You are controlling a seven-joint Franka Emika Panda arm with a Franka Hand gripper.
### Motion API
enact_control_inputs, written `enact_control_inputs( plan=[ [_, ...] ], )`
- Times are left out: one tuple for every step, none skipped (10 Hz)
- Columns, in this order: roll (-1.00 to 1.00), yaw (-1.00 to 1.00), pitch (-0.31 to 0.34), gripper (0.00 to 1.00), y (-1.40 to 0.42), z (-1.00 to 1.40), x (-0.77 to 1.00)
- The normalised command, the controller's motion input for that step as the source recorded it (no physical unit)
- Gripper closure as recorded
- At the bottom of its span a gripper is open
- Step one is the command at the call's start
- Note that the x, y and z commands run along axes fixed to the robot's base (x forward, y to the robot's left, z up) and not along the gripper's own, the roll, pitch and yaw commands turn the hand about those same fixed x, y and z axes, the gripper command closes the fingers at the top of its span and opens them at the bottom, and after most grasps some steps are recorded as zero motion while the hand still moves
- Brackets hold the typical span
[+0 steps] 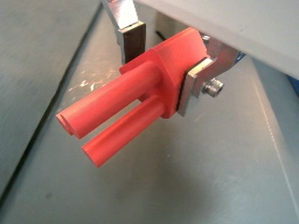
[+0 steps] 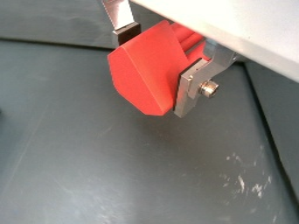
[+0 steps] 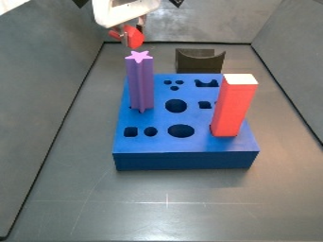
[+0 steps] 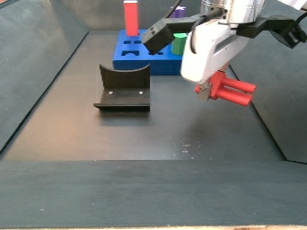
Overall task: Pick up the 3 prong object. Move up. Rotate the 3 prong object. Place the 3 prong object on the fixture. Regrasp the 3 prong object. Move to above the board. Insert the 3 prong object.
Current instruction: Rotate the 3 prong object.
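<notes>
Dark grey worktop (image 4: pixel 144 135) with raised dark walls around it; faint pale scuffs on the surface. The gripper (image 4: pixel 220 79) hangs in the air above the worktop, off to the right of the fixture (image 4: pixel 122 89) and nearer than the board (image 4: pixel 153 54) in a side view. Its fingers (image 1: pixel 200 80) pinch the 3 prong object (image 1: pixel 131 108): in both wrist views the silver plates sit on opposite sides of the flat red base plate, touching it. In a wrist view 2 round red prongs show clearly, pointing away from the fingers; a 3rd cannot be made out. In a side view the piece (image 4: pixel 228 90) lies roughly level, prongs pointing right, clear of the worktop. The fixture stands apart from the gripper, nothing on it. The board (image 3: pixel 187 132) is a blue slab with cut-out holes; a purple star post (image 3: pixel 139 83) stands at its left side and a red-orange block (image 3: pixel 233 105) at its right, both upright. The fixture (image 3: pixel 197 60) stands just behind the board in that view.
</notes>
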Motion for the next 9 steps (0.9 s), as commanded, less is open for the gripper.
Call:
enact_control_inputs(
  plan=[
    [0.0,-1.0,0.002,1.0,0.02,0.0,-0.01],
    [0.0,-1.0,0.002,1.0,0.02,0.0,-0.01],
    [0.0,-1.0,0.002,1.0,0.02,0.0,-0.01],
    [0.0,-1.0,0.002,1.0,0.02,0.0,-0.01],
    [0.0,-1.0,0.003,1.0,0.02,0.0,-0.01],
    [0.0,-1.0,0.003,1.0,0.02,0.0,-0.01],
    [0.0,-1.0,0.003,1.0,0.02,0.0,-0.01],
    [0.0,-1.0,0.004,1.0,0.02,0.0,-0.01],
    [0.0,-1.0,0.005,1.0,0.02,0.0,-0.01]
  ],
)
